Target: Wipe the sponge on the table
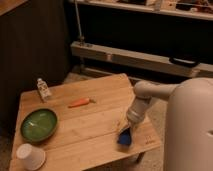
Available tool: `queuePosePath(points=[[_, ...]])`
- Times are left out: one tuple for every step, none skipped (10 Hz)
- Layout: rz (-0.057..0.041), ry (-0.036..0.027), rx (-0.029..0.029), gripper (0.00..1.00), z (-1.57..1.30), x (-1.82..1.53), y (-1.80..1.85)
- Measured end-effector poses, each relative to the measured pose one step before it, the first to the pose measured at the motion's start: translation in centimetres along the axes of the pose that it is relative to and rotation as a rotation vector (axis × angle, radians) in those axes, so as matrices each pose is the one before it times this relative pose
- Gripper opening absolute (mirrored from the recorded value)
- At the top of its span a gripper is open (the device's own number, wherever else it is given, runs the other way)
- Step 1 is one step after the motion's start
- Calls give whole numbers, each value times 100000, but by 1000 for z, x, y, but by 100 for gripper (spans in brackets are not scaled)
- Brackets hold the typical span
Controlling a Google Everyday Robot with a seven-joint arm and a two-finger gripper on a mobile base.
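Note:
The small dark-blue sponge lies pressed on the light bamboo table, near its front right edge. My gripper comes down from the pale arm at the right and is shut on the top of the sponge. Its fingertips are partly hidden against the dark sponge.
A green bowl sits at the table's left, with a white cup standing at the front left corner. An orange carrot lies mid-table and a small bottle stands at the back left. A dark shelf unit stands behind.

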Motion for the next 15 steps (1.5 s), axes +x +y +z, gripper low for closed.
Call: queuePosePath(points=[[-304, 837, 542, 0, 734, 355, 294], [-953, 1073, 1193, 0, 936, 349, 458], [-2394, 1719, 1827, 0, 1192, 120, 887], [-1380, 936, 583, 0, 721, -40, 460], [-1174, 474, 1031, 0, 726, -172, -59], [-1971, 371, 1287, 0, 859, -215, -187], [-1795, -1, 528, 0, 284, -55, -49], [-1450, -1084, 95, 0, 47, -288, 135], [-75, 363, -55, 0, -80, 210, -3], [-83, 140, -32, 0, -74, 46, 40], [48, -169, -113, 0, -102, -38, 11], [-67, 306, -5, 0, 12, 49, 38], [-1592, 19, -236, 0, 79, 13, 538], [-3468, -206, -583, 0, 116, -96, 1148], [-4321, -137, -506, 0, 291, -114, 1696]])
